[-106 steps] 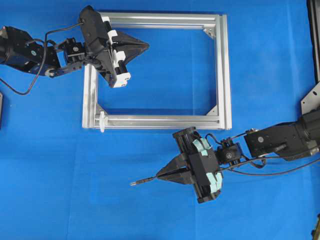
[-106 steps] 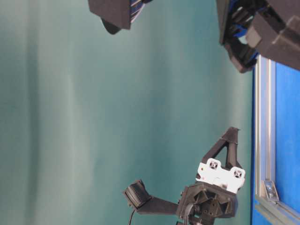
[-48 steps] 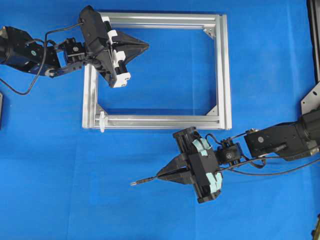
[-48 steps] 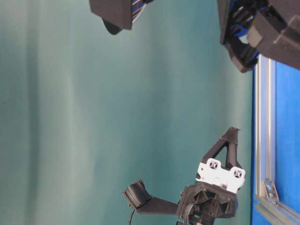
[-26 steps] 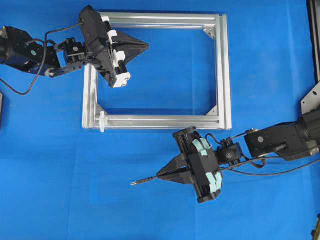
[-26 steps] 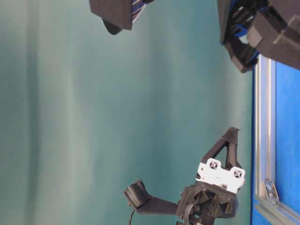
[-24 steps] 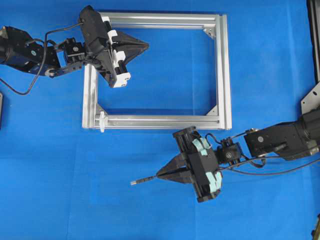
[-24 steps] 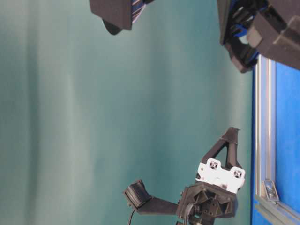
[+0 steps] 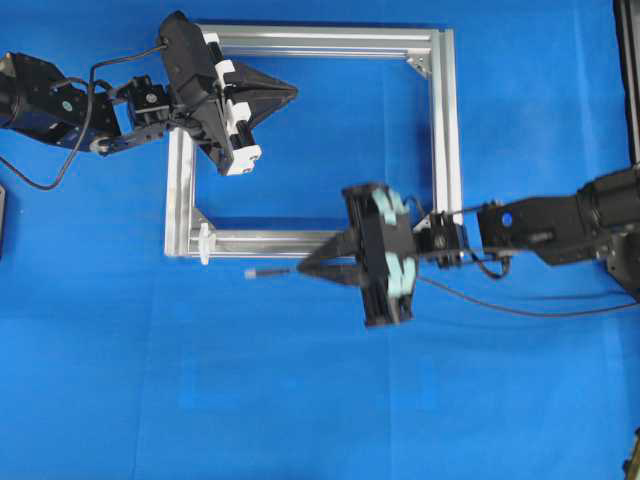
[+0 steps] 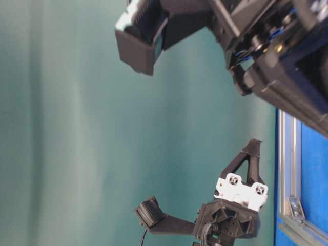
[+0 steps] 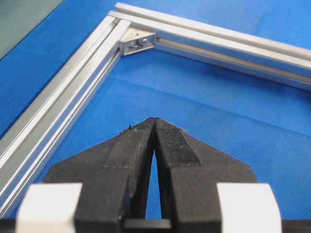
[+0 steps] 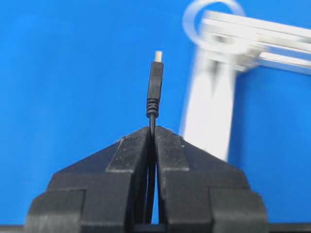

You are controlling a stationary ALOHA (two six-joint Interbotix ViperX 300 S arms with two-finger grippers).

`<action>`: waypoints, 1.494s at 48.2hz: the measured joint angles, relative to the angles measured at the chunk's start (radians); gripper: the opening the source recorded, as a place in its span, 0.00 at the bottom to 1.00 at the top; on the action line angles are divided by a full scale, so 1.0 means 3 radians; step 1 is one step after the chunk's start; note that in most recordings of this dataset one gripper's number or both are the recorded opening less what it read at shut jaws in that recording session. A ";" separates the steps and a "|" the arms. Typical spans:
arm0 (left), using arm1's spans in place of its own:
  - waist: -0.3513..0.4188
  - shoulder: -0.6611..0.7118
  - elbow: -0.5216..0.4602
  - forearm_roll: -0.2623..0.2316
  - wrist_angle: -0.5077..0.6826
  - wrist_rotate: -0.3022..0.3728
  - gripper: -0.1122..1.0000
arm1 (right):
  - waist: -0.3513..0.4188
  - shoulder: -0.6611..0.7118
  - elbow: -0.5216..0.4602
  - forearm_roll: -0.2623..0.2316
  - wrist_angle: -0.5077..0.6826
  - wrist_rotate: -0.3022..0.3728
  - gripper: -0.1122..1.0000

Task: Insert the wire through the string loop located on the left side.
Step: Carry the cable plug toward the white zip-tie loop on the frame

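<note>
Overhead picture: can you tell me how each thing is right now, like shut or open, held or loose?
Left end effector: shut, holding nothing, above the frame's inside.
Right end effector: shut on the wire.
Wire: held just behind its plug, tip pointing left, not through the loop yet.
String loop: unthreaded, on the frame's lower left corner.
Silver frame: lying flat on the blue table.

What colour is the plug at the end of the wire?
The plug is black with a pale metallic tip; the right wrist view shows it best.

Overhead straight down, table-level sideways, wrists close along pincers
</note>
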 measured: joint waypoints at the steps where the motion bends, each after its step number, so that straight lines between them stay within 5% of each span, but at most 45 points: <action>1: -0.0005 0.0000 0.0000 0.0000 0.0000 0.0000 0.10 | -0.0031 -0.0005 0.0000 0.0005 -0.0005 0.0000 0.11; 31: -0.0005 0.0000 0.0000 0.0000 -0.0005 0.0000 0.10 | -0.0210 0.0000 0.0015 0.0000 0.0000 0.0005 0.11; 72: 0.0000 0.0000 0.0000 0.0000 0.0000 0.0000 0.10 | -0.0210 0.0348 -0.0470 -0.0015 0.0077 0.0000 0.11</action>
